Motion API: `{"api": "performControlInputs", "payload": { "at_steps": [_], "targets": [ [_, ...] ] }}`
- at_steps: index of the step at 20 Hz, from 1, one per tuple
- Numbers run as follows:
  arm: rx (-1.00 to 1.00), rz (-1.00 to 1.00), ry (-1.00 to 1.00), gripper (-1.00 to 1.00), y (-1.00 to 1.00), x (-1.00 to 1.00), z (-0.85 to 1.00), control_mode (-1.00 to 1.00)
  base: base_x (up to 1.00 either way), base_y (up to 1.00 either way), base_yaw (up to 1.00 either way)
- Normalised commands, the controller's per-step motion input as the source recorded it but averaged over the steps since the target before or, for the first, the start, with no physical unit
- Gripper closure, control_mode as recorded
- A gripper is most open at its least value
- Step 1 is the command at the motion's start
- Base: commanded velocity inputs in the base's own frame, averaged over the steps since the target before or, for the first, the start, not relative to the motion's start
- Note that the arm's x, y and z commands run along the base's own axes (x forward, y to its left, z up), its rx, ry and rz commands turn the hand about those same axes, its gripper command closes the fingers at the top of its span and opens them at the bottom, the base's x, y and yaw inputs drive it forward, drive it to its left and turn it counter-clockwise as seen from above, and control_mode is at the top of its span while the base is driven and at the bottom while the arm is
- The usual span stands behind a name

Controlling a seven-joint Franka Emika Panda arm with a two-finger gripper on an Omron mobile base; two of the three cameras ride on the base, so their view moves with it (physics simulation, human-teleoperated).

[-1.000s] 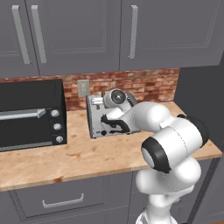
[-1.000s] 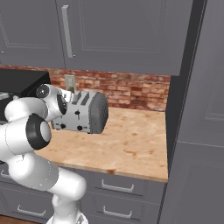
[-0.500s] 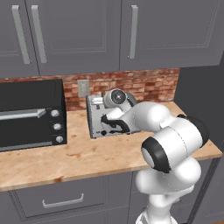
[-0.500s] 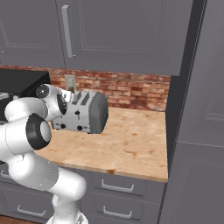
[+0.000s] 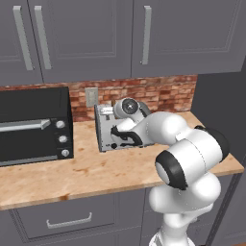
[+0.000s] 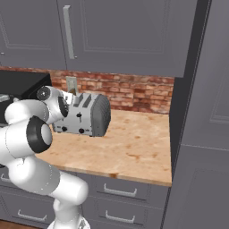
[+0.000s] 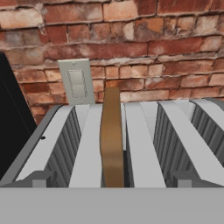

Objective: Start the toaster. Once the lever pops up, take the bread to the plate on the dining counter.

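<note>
The silver-grey toaster (image 5: 104, 126) stands on the wood counter against the brick wall, also seen from its right side as toaster (image 6: 93, 114). My gripper (image 5: 117, 136) hangs close in front of its lever face, at slot height. From the hand view I look along the toaster's ribbed top (image 7: 144, 131), where the brown bread (image 7: 112, 135) stands on edge in a slot left of centre. Nothing sits between my jaws, which stand open; the fingertips themselves are hidden. One lever shows to the right of my hand.
A black toaster oven (image 5: 33, 124) sits left of the toaster. A wall outlet (image 7: 77, 82) is on the brick behind it. Grey upper cabinets (image 5: 120, 38) hang overhead, and a tall grey cabinet (image 6: 201, 112) bounds the counter (image 6: 134, 147) on the right.
</note>
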Motion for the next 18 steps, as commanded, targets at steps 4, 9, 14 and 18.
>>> {"api": "performControlInputs", "payload": {
  "at_steps": [4, 9, 14, 18],
  "targets": [
    [0.0, 0.0, 0.0, -1.0, 0.0, 0.0, 0.0, -1.0, 0.0, 0.0, 0.0],
    [0.0, 0.0, 0.0, -1.0, 0.0, 0.0, 0.0, -1.0, 0.0, 0.0, 0.0],
    [0.0, 0.0, 0.0, -1.0, 0.0, 0.0, 0.0, -1.0, 0.0, 0.0, 0.0],
    [0.0, 0.0, 0.0, -1.0, 0.0, 0.0, 0.0, -1.0, 0.0, 0.0, 0.0]
  ]
}}
